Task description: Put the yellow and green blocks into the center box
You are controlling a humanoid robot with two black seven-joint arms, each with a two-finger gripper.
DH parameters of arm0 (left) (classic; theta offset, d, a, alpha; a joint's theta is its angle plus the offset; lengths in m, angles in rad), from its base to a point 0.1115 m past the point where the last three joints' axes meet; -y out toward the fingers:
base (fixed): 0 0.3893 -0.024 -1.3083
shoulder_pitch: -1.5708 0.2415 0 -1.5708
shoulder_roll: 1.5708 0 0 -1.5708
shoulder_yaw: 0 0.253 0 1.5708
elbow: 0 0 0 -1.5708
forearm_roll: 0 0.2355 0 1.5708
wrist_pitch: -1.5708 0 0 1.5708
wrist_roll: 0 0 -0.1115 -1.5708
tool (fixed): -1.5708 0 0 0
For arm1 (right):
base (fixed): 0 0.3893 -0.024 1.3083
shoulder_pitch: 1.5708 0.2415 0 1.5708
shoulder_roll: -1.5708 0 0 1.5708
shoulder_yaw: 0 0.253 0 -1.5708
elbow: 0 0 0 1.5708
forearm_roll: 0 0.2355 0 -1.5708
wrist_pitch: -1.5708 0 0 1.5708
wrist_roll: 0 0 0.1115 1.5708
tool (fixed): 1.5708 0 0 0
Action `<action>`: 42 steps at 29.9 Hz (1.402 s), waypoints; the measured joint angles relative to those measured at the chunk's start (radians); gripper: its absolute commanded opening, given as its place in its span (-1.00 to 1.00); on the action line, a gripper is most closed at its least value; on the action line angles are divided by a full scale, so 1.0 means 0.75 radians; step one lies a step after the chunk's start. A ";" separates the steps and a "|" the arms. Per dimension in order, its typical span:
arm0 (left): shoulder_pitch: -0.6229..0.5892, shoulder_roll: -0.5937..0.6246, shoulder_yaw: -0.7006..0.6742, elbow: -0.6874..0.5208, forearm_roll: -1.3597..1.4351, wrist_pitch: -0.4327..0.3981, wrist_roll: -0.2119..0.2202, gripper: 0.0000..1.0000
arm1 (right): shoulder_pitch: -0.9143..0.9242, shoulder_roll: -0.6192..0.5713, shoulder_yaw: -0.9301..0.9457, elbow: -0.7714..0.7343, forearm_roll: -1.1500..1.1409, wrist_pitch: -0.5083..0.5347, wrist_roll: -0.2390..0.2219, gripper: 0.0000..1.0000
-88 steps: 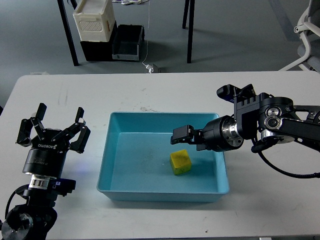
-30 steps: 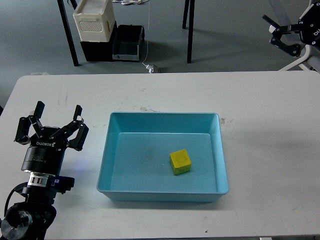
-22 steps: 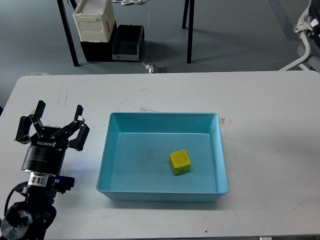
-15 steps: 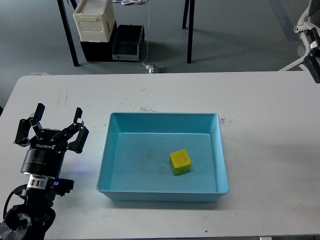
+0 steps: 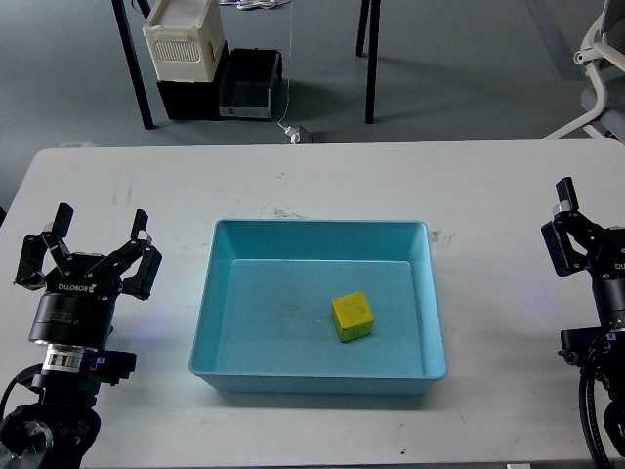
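Observation:
A yellow block [image 5: 353,317] lies on the floor of the light-blue box [image 5: 322,226] at the middle of the white table, a little right of the box's centre. No green block is in view. My left gripper [image 5: 86,239] stands upright and open, empty, left of the box and apart from it. My right gripper [image 5: 607,227] stands at the right edge of the view, partly cut off. Its visible finger [image 5: 564,195] is spread wide, and it holds nothing.
The white table [image 5: 312,176] reaches across the view. Behind its far edge on the floor stand a white crate [image 5: 184,39], black bins [image 5: 249,83] and dark table legs [image 5: 371,59]. A white office chair [image 5: 601,59] is at the top right.
My right arm left the box, swung up and away to the right, and now stands upright at the right edge. My left gripper shifted slightly left. The yellow block stayed put.

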 measured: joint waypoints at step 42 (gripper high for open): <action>-0.096 0.000 -0.025 0.023 -0.131 0.000 -0.002 0.98 | -0.015 0.005 -0.071 -0.025 -0.021 -0.133 -0.003 1.00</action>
